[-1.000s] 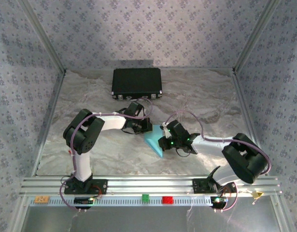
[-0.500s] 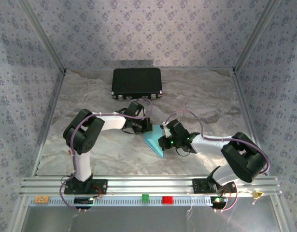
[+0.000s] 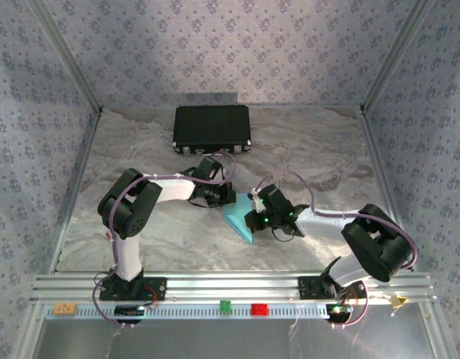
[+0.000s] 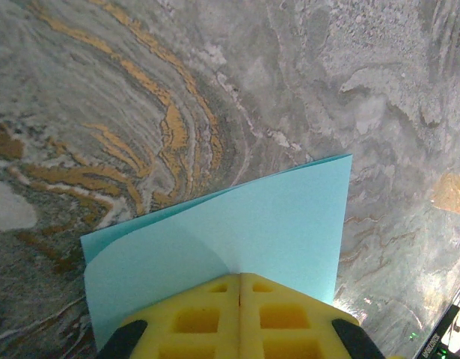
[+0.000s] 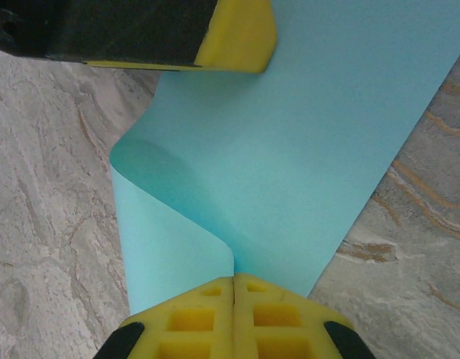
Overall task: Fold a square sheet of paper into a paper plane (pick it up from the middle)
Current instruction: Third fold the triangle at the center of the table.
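Left of the counter's (image 3: 87,224) centre, the left fingers (image 4: 231,290) were seen clenched on one edge of the square sheet of paper (image 4: 252,224). Between both arms, near the middle of the counter, the light-blue sheet was bent over into a soft curl. On the right, the right fingers (image 5: 228,293) were pressed shut on another edge. A black case (image 3: 212,127) was placed well apart, at the far side.
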`<action>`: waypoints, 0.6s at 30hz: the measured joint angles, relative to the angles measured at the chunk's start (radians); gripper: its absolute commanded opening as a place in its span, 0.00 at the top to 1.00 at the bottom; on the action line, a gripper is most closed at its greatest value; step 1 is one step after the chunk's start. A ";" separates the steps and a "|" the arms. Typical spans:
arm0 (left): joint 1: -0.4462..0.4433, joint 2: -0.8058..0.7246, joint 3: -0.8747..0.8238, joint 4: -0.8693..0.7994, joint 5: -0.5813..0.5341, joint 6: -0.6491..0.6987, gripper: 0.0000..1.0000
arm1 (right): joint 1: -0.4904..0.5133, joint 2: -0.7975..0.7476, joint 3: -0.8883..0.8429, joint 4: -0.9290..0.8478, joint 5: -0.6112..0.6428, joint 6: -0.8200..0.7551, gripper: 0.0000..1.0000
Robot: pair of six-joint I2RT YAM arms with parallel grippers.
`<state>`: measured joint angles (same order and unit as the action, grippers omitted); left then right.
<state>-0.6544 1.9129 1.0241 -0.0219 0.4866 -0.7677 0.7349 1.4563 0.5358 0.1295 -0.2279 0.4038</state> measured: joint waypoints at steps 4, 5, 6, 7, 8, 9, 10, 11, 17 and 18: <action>0.000 0.000 0.000 0.000 0.000 0.000 0.95 | 0.000 0.011 0.001 0.000 -0.001 0.000 0.99; 0.000 0.000 0.000 0.000 0.000 0.000 0.95 | 0.000 0.017 0.002 0.000 -0.001 0.000 0.99; 0.000 0.000 0.000 0.000 0.000 0.000 0.95 | 0.000 0.022 0.005 -0.001 -0.001 0.000 0.99; 0.000 0.000 0.000 0.000 0.000 0.000 0.95 | 0.000 0.026 0.007 -0.001 -0.001 0.000 0.99; 0.000 0.000 0.000 0.000 0.000 0.000 0.95 | 0.000 0.029 0.008 0.000 -0.001 0.000 0.99; 0.000 0.000 0.000 0.000 0.000 0.000 0.95 | 0.000 0.031 0.010 0.000 -0.001 0.000 0.99; 0.000 0.000 0.000 0.000 0.000 0.000 0.95 | 0.000 0.033 0.010 0.000 -0.001 0.000 0.99; 0.000 0.000 0.000 0.000 0.000 0.000 0.95 | 0.000 0.034 0.011 0.000 -0.001 0.000 0.99; 0.000 0.000 0.000 0.000 0.000 0.000 0.95 | 0.000 0.035 0.011 -0.004 0.000 0.000 0.99; 0.000 0.000 0.000 0.000 0.000 0.000 0.95 | 0.000 0.035 0.011 -0.006 0.000 0.000 0.99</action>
<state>-0.6544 1.9129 1.0241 -0.0219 0.4866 -0.7681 0.7349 1.4910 0.5472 0.1234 -0.2283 0.4042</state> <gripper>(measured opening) 0.057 0.052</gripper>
